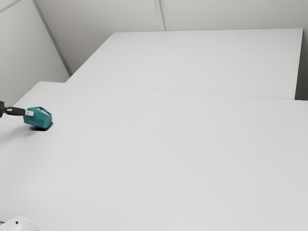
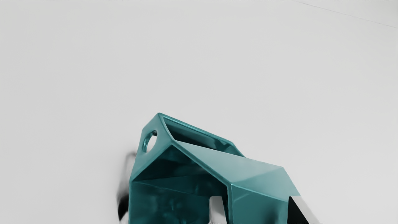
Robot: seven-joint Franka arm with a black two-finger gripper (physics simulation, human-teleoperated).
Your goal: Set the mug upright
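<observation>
At the ext. view's far left, the mug (image 1: 42, 118) is tipped over, mouth (image 2: 177, 189) toward the gripper (image 2: 253, 200), prob. approached thus for righting; whether jaws are spread or clamped can't be told.

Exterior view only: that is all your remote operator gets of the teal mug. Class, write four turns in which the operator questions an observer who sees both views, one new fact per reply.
Operator: In the exterior view I see the teal mug lying tilted, but not its mouth. Which way does the mouth face?
Observer: In the wrist view, the mouth faces the hand's camera, with the dark inside in plain sight.
Operator: I can make out a handle along the top. Is there any detail near its mouth end that I am missing?
Observer: Yes, a rounded hole by the rim, with pale surface showing through it.
</observation>
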